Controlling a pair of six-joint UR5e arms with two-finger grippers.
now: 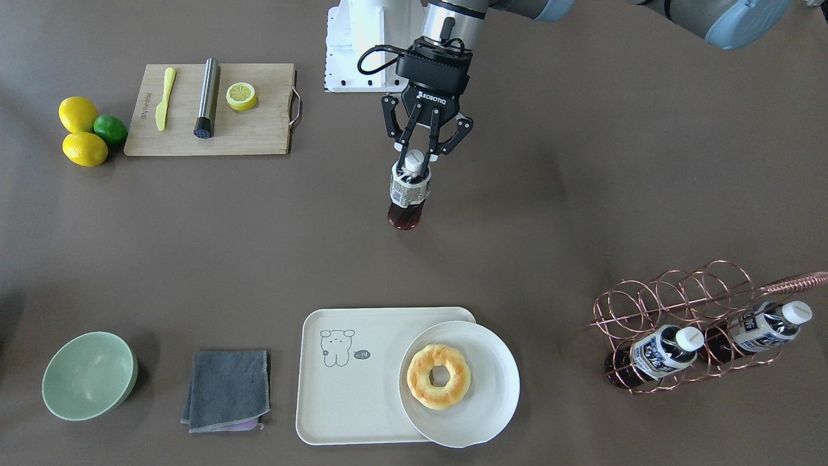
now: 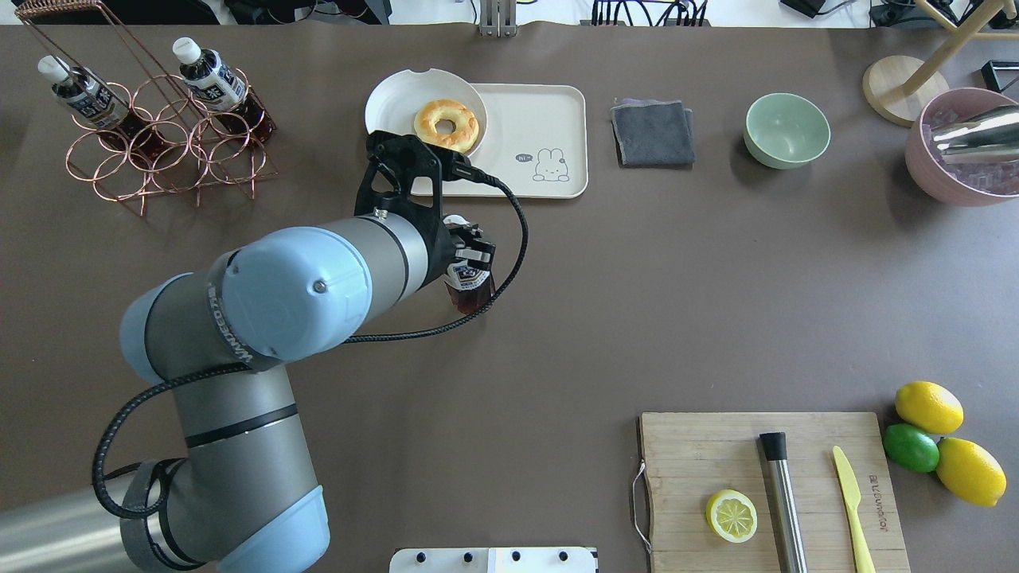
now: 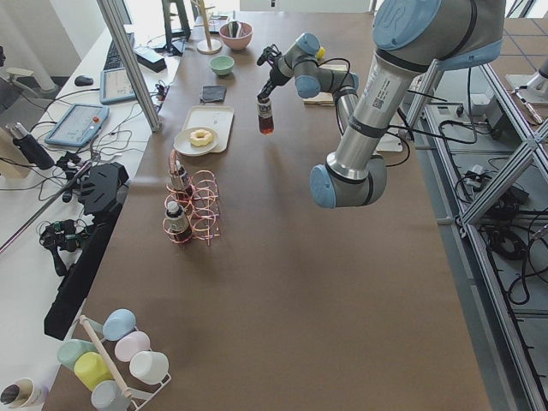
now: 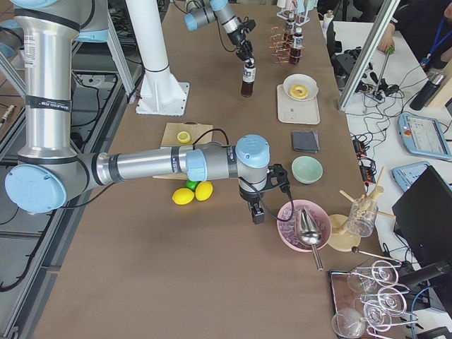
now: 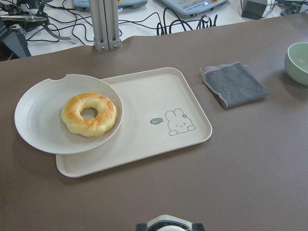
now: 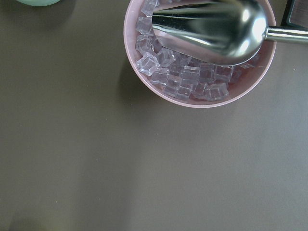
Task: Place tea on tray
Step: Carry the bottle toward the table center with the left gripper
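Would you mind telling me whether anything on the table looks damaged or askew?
Yes: the round plate holding the doughnut has a notch missing from its rim and sits partly on the tray, overhanging its edge. Nothing looks spilled.

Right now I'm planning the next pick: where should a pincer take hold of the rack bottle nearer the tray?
Probably take that bottle at the neck just under its white cap, coming down from above on the robot's left. It leans in the copper rack cap end up and free, while rings cage its body.
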